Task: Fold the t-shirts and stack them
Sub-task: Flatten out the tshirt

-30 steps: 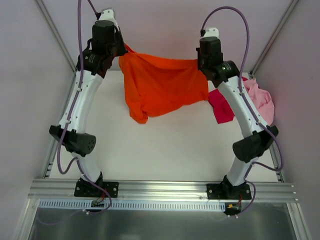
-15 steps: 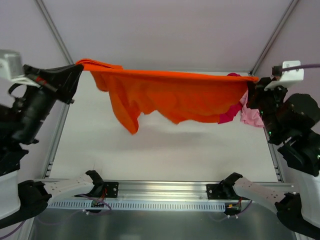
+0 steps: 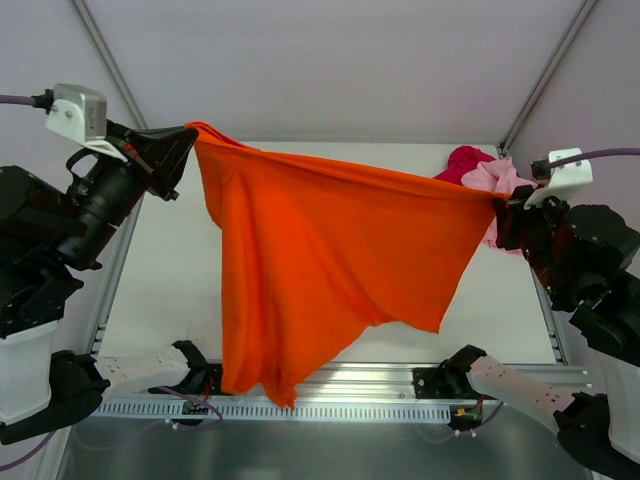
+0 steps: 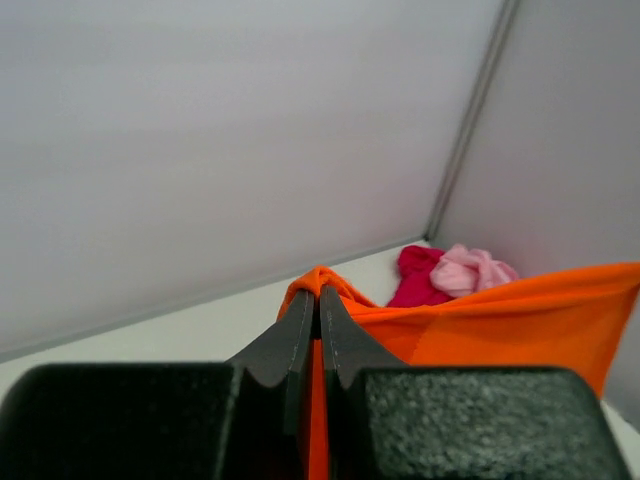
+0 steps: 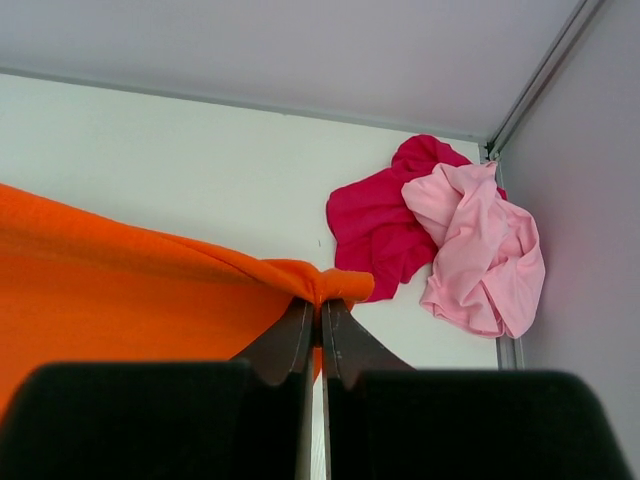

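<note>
Hanging spread out above the desk [image 3: 500,300], orange t-shirt [image 3: 320,270] pinched at one top corner by left tool [image 3: 190,138], other corner by right tool [image 3: 498,208], both clamped tight on cloth. Red t-shirt [image 3: 462,160] and pink t-shirt [image 3: 492,178] crumpled, touching, far right desk corner.

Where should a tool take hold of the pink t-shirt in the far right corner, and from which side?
Probably a raised fold on top of the pink t-shirt, coming from above. It lies crumpled in the corner, partly over the red t-shirt, so a side approach would likely catch both.
</note>
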`<control>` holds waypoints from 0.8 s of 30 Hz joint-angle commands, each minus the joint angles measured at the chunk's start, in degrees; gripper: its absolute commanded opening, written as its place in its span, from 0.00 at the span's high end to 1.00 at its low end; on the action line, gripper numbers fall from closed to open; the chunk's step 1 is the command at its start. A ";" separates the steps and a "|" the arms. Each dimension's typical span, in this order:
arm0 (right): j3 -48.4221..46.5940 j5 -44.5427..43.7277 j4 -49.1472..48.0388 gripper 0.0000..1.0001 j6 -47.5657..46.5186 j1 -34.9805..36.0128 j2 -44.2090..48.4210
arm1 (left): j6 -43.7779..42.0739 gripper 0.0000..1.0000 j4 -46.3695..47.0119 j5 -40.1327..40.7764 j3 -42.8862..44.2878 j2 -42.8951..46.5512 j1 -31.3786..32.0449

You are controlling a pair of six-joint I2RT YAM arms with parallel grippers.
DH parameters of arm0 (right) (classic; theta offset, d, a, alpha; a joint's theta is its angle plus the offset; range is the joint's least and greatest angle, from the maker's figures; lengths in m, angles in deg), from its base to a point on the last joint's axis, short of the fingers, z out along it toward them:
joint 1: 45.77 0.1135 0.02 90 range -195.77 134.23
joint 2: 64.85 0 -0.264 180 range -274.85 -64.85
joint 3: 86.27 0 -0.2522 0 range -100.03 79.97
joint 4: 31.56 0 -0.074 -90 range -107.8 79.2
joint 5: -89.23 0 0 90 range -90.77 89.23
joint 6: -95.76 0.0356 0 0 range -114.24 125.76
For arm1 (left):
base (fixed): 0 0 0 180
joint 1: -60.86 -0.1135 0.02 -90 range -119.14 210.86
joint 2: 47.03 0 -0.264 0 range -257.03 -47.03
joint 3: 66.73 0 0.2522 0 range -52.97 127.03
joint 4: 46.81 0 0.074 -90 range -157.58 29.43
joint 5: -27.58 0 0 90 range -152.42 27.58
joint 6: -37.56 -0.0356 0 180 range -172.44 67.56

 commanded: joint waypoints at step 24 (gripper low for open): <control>12.47 -9.10 -9.20 0.99 2.18 0.63 -18.49 | 2.74 1.00 10.98 17.58 -28.04 -11.48 -8.80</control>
